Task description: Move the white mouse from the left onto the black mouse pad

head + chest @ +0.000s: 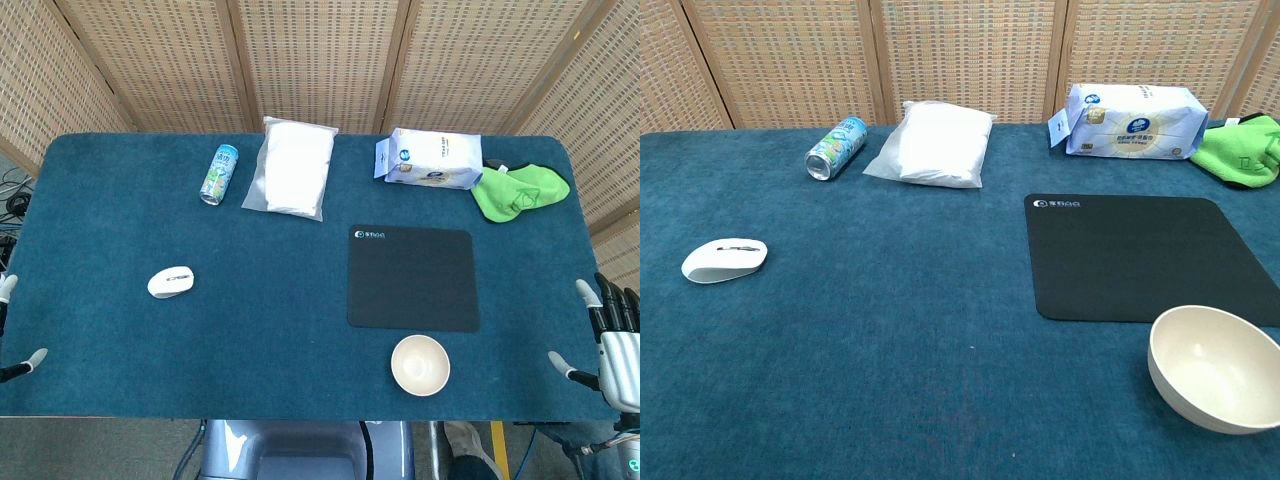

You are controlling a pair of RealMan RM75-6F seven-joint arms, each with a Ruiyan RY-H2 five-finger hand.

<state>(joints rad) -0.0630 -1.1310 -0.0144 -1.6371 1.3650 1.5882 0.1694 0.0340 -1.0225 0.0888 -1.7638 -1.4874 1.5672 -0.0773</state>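
Note:
The white mouse [171, 282] [724, 260] lies on the blue table cloth at the left. The black mouse pad [411, 277] [1140, 255] lies flat at the right of centre, with nothing on it. Only fingertips of my left hand [12, 330] show at the left edge of the head view, well apart from the mouse. My right hand [610, 335] hangs at the right table edge with fingers spread and nothing in it. Neither hand shows in the chest view.
A cream bowl [420, 364] [1217, 366] stands just in front of the pad. At the back lie a drink can [219, 174], a white plastic bag [291, 168], a tissue pack [430, 159] and a green cloth [520, 192].

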